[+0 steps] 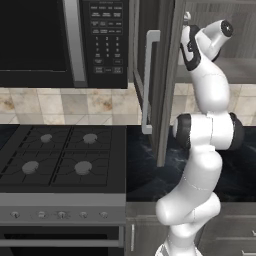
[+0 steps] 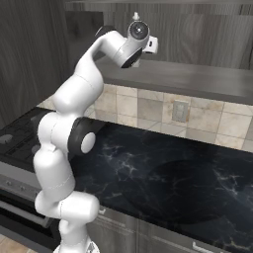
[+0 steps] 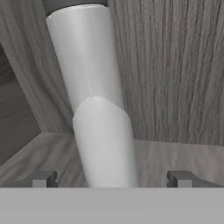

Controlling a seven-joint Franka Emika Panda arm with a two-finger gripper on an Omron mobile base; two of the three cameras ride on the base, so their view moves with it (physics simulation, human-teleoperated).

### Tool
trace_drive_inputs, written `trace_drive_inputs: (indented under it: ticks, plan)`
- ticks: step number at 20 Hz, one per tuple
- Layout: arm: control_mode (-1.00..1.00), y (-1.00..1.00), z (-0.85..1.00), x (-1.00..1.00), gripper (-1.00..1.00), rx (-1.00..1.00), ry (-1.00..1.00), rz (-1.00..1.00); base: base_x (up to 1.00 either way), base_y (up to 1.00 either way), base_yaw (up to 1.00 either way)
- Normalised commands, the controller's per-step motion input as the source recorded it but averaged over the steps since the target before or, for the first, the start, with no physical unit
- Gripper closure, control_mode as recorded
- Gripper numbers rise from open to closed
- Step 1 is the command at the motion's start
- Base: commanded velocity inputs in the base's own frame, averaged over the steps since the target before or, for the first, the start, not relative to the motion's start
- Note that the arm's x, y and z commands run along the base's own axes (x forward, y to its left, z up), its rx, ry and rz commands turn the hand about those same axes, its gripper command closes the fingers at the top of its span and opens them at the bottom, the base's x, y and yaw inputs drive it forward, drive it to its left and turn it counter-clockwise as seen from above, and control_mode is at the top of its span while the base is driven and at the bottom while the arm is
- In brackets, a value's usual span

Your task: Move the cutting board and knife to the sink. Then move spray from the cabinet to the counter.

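Note:
In the hand view the spray point(image 3: 94, 100) stands upright right in front of my hand, a pale grey-white bottle on the shelf of the cabinet point(image 3: 175, 65). My gripper point(image 3: 113, 179) is open, one fingertip on each side of the bottle's lower body, with clear gaps to it. From the base views my arm reaches up into the cabinet point(image 2: 188, 74), behind its open door point(image 1: 165, 75). The counter point(image 2: 173, 173) lies black and veined below. The cutting board, the knife and the sink are out of view.
The open cabinet door with its white bar handle point(image 1: 148, 80) hangs just left of my arm. A black microwave point(image 1: 60, 40) sits over a gas stove point(image 1: 60, 155) at the left. A tiled wall point(image 2: 163, 113) backs the counter.

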Motion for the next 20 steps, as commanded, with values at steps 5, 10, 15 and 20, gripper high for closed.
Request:
trace_drive_inputs:
  ticks: [5,10,15,20]
  plan:
    - [-1.0,0.0,-0.02,0.11,-1.0,0.0,0.0,0.0,0.0,0.0,0.0]
    - [-1.0,0.0,-0.01,0.1,-1.0,0.0,0.0,0.0,0.0,0.0,0.0]
    - [-1.0,0.0,-0.04,0.05,-1.0,0.0,0.0,0.0,0.0,0.0,0.0]
    - [-1.0,0.0,-0.06,0.07,-1.0,0.0,0.0,0.0,0.0,0.0,0.0]
